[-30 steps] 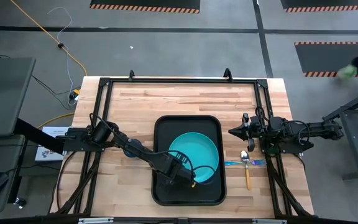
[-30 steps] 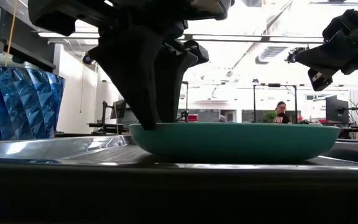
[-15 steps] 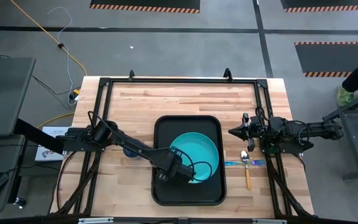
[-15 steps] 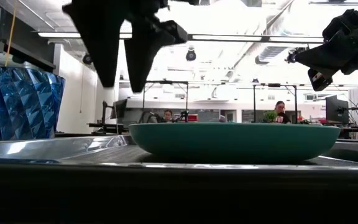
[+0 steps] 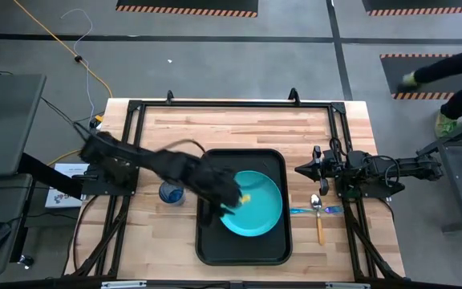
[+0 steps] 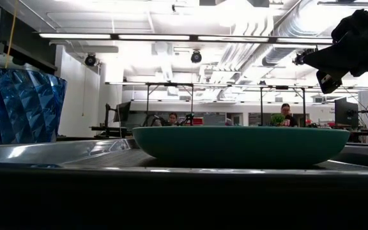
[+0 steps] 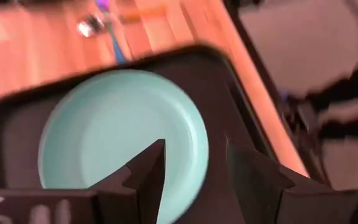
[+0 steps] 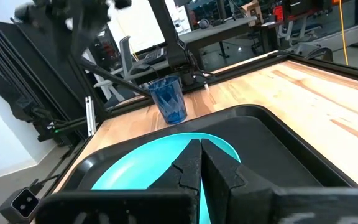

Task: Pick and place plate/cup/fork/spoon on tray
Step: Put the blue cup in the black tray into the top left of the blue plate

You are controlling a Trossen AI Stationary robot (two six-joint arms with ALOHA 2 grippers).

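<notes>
The turquoise plate (image 5: 255, 205) lies flat in the black tray (image 5: 207, 245), and it also shows in the low view (image 6: 241, 145). My left gripper (image 5: 229, 198) hovers open and empty above the plate's left rim, and its fingers stand apart in its wrist view (image 7: 191, 158). The dark-blue cup (image 5: 171, 193) stands upright on the table left of the tray. The fork (image 5: 303, 210) and the spoon (image 5: 320, 227) lie crossed on the table right of the tray. My right gripper (image 5: 299, 170) is shut and waits in the air right of the tray's far right corner.
A black frame (image 5: 231, 103) runs round the wooden table's edges. Bare wood lies between the tray and the table's far edge. People sit in the room behind the table (image 6: 289, 114). A person walks at the far right of the floor (image 5: 455, 76).
My left gripper has let go of the plate's near left rim. It has gone up out of the low view. The plate has stayed flat in the tray.
</notes>
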